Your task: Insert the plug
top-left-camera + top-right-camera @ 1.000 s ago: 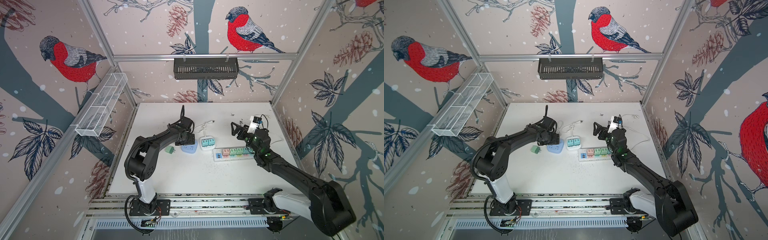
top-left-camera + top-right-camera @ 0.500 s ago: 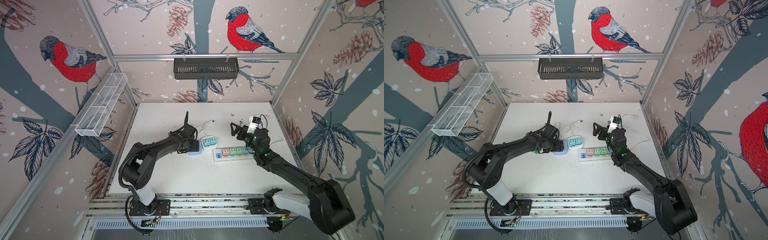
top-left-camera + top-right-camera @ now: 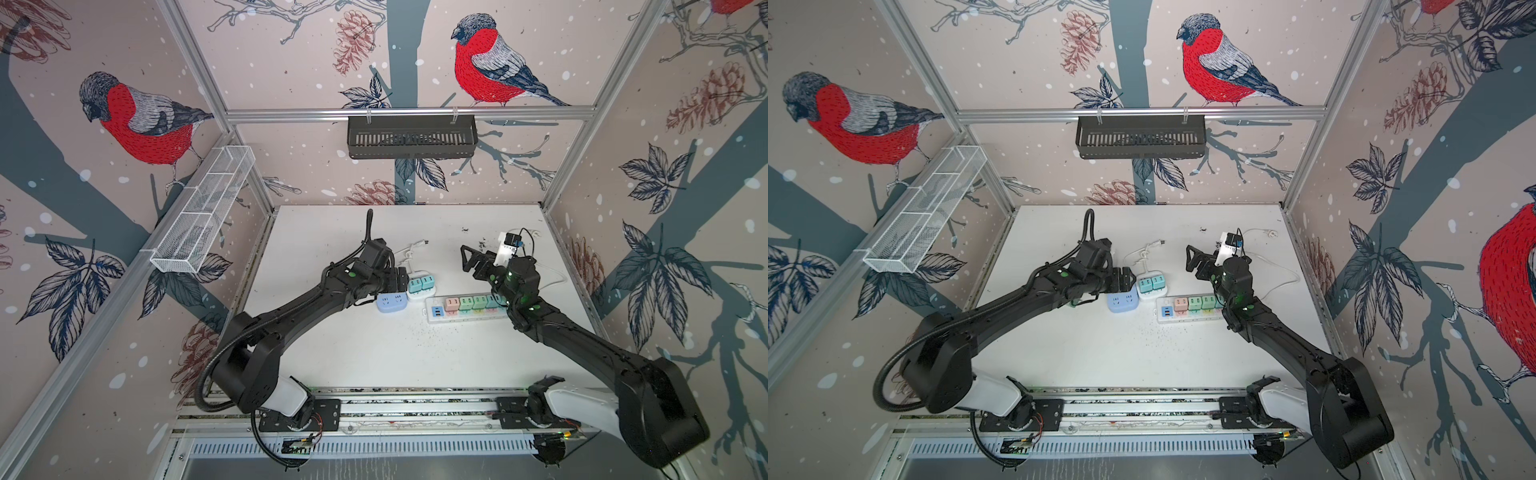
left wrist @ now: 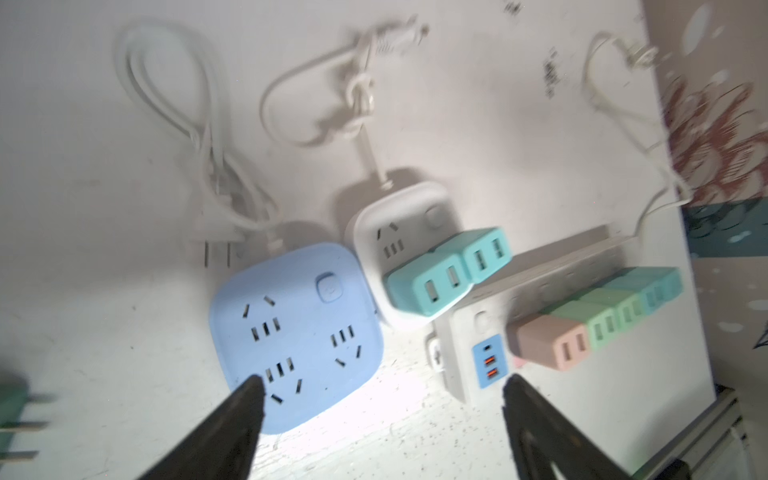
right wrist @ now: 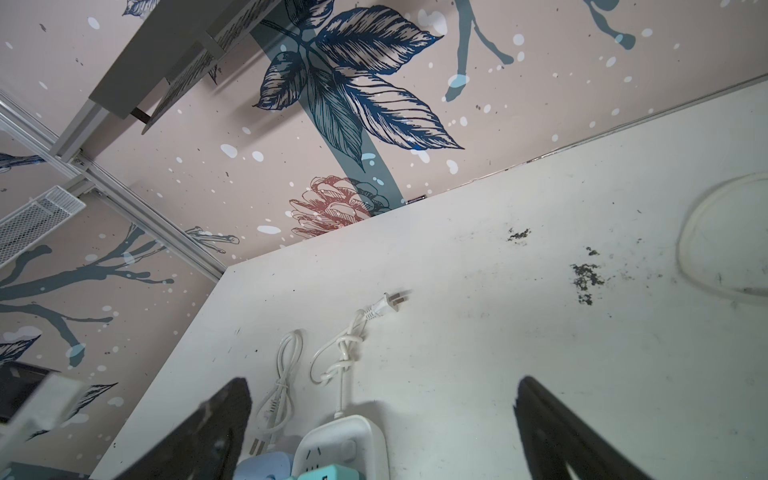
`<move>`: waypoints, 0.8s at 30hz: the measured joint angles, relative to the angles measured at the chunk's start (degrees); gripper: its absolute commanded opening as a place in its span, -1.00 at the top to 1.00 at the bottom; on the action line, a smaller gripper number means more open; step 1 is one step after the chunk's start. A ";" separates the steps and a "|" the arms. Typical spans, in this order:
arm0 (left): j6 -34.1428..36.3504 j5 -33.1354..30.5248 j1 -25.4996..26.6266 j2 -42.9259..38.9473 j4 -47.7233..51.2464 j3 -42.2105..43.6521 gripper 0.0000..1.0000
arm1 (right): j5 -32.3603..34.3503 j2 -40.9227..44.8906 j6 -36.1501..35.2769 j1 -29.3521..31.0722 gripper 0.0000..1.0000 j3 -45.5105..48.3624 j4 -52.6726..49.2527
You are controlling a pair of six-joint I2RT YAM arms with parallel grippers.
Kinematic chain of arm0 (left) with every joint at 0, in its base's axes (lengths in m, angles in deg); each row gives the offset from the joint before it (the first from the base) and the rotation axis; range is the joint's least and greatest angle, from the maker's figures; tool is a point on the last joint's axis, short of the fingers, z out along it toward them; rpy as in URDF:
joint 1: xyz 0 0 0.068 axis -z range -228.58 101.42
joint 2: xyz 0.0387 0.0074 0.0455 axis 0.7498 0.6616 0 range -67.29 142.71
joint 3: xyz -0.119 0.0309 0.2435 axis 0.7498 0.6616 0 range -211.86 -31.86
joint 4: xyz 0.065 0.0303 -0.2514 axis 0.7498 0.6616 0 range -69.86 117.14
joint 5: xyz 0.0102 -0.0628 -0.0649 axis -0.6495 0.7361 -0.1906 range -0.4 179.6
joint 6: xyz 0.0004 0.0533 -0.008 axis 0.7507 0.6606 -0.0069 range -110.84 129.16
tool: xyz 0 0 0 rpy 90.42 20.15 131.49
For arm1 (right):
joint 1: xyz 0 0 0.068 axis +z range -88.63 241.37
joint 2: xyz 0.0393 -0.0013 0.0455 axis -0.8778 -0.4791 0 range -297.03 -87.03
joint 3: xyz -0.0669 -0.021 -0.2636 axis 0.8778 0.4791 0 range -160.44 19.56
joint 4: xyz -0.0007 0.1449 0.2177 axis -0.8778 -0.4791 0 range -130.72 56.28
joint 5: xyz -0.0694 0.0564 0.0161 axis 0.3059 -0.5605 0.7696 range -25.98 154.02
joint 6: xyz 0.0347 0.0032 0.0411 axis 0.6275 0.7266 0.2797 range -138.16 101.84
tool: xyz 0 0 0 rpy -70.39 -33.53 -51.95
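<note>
on the worktop three socket units lie in a row: a square block at the left, a second block just right of it and slightly behind, a long strip farthest right. two adapters sit in the second block, a row of adapters in the strip. cords lie behind the blocks. a loose plug lies left of the square block.

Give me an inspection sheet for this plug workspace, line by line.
Surface: white table, scuffed.
Job's things: green plug lying loose; blue socket block, sockets empty; white socket cube with two teal adapters; power strip with adapters.
Clutter: dark crumbs near the back.
Hands: left hand open, empty, by the blue socket block; right hand open, empty, raised.
Cables: three white cords lying loose.
Surroundings: black basket, wire basket, bird-print walls.
</note>
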 measured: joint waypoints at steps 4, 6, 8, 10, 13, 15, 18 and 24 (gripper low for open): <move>-4.61 -9.03 -0.07 -7.74 1.46 -2.80 -0.95 | 2.60 1.90 0.44 0.31 -0.99 0.09 -1.01; -7.04 -14.62 -0.17 -13.38 1.44 -1.22 -0.95 | 7.63 2.89 3.45 0.85 -0.99 -0.81 -3.13; -8.22 -19.98 -0.22 -20.33 -0.04 4.24 -0.95 | 12.15 3.78 7.08 1.07 -0.99 -2.16 -5.66; -8.44 -25.11 -0.24 -28.89 -2.25 12.52 -0.95 | 15.23 5.07 9.86 1.29 -0.99 -2.54 -6.75; -5.62 -31.74 -1.22 -42.42 -4.04 23.76 -0.95 | 17.29 7.39 11.13 2.21 -0.99 -1.40 -6.32; -3.76 -34.49 -3.02 -48.68 -3.67 26.82 -0.95 | 16.87 9.44 10.69 2.54 -0.99 0.57 -4.17; -2.45 -37.62 -5.44 -54.16 -3.10 28.79 -0.95 | 14.71 12.79 9.22 2.64 -0.99 4.85 0.94; -2.49 -43.10 -7.06 -55.30 -1.42 36.92 -0.95 | 5.88 15.58 4.42 3.93 -0.99 3.13 3.61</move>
